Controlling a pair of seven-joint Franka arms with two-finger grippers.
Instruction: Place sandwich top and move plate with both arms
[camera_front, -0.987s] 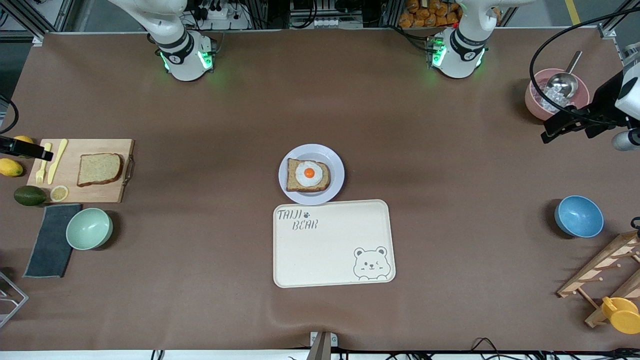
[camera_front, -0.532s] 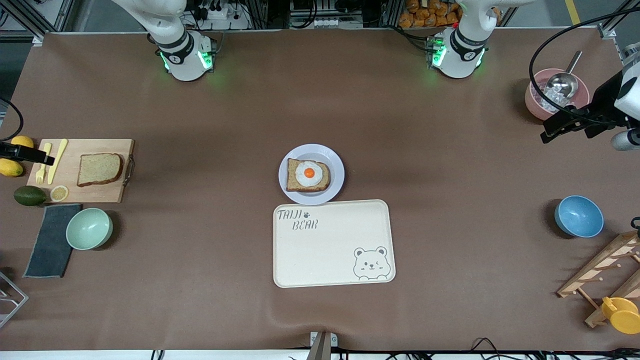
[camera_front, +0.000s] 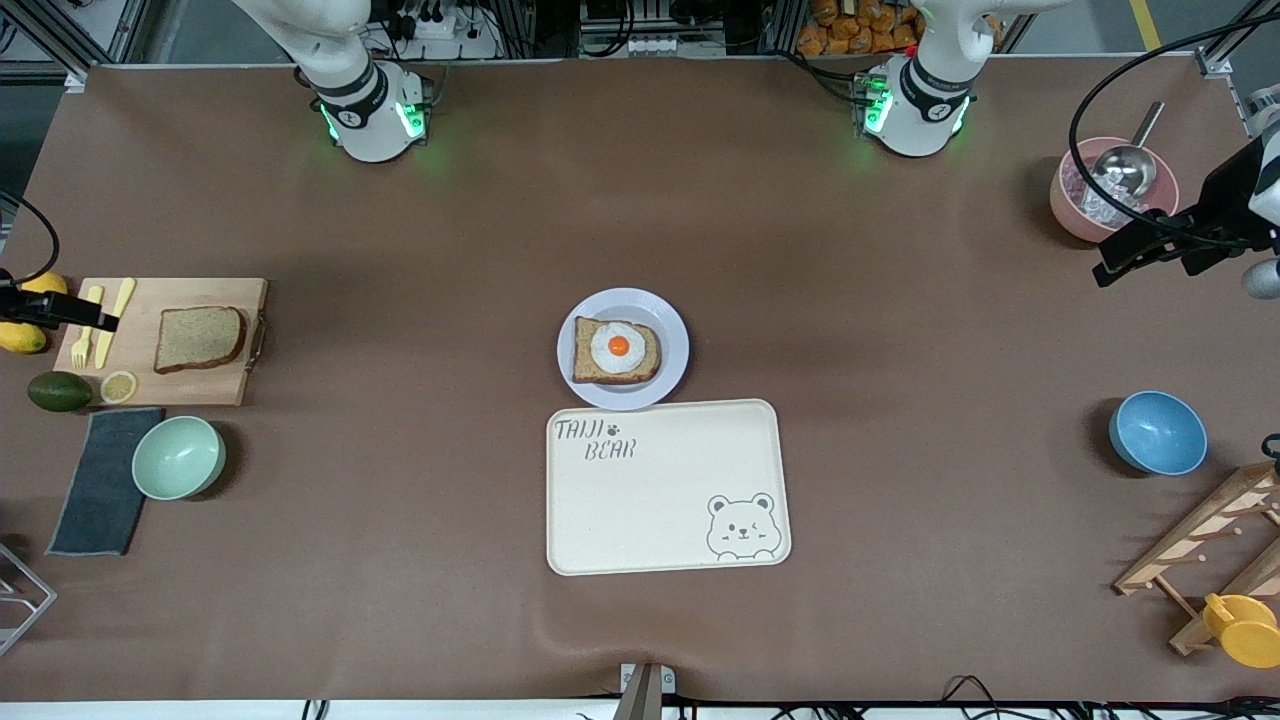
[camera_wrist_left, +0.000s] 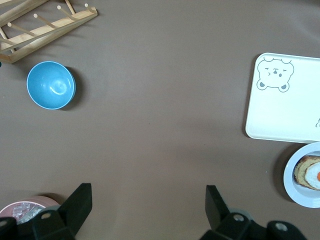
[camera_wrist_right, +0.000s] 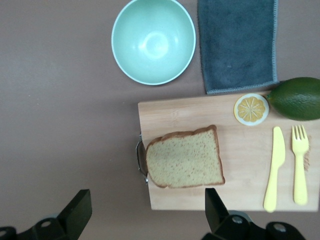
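Observation:
The sandwich top (camera_front: 199, 338) is a plain brown bread slice lying flat on a wooden board (camera_front: 160, 385) at the right arm's end of the table; it also shows in the right wrist view as the slice (camera_wrist_right: 185, 156). My right gripper (camera_front: 100, 321) hangs open over the board's fork end, holding nothing, its fingers (camera_wrist_right: 80, 210) wide apart. The pale plate (camera_front: 672, 330) at mid-table carries bread with a fried egg (camera_front: 617, 350). My left gripper (camera_front: 1110, 268) hangs open and empty over the table beside a pink bowl (camera_front: 1075, 215).
A cream bear tray (camera_front: 667, 487) touches the plate's nearer edge. A green bowl (camera_front: 178, 457), dark cloth (camera_front: 100, 480), avocado (camera_front: 58, 391), lemons, yellow knife (camera_wrist_right: 274, 167) and fork (camera_wrist_right: 299, 165) surround the board. A blue bowl (camera_front: 1157, 432) and wooden rack (camera_front: 1200, 545) stand at the left arm's end.
My right gripper has crept a little farther over the board's fork end. My left gripper has drifted slightly toward the table's end. Nothing on the table has moved.

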